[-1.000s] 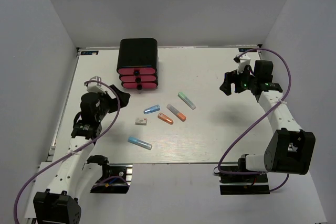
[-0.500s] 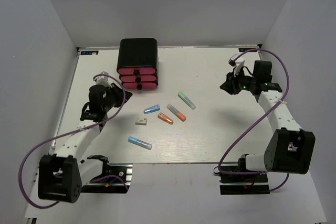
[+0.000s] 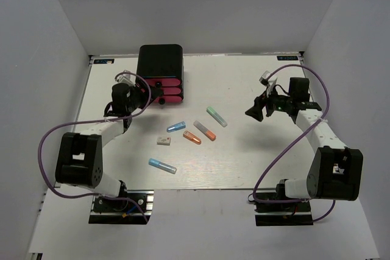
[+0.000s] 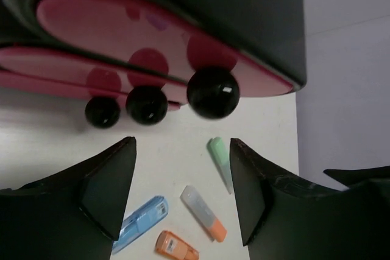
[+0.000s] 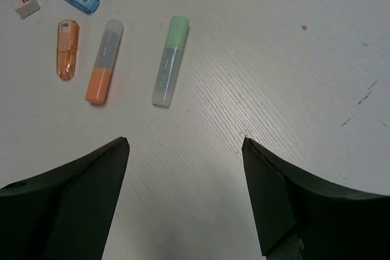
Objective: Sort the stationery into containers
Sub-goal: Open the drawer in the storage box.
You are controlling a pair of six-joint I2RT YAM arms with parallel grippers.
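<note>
Stationery is all out on the tabletop (image 3: 262, 162), and as far as we can see none of it is sorted. The blue pen (image 3: 176, 126), orange pen (image 3: 192, 137), orange-grey pen (image 3: 205, 130) and green-grey pen (image 3: 216, 116) lie in a loose cluster in front of the box (image 3: 160, 59). The block (image 3: 163, 141) sits just left of the orange pen, and the light blue pen (image 3: 162, 165) lies apart, nearer the arm bases.

The three drawers (image 4: 91, 19) look shut, and we see nothing inside them.

Our left end effector (image 4: 181, 144) is spread wide and holds nothing. It faces the row of knobs (image 4: 146, 105) from close by, and none of them is between its jaws. We judge it is lining up to pull a drawer open.

Our right end effector (image 5: 186, 141) is also wide open and empty. It hangs above bare tabletop to the right of the cluster, and the green-grey pen is the piece nearest to it.

We would say the task is at its very start. A drawer has to come open first, and then all six pieces must be picked up and dropped in. The round knob may slip if the jaws close off-centre. Which piece belongs in which drawer we cannot tell.
</note>
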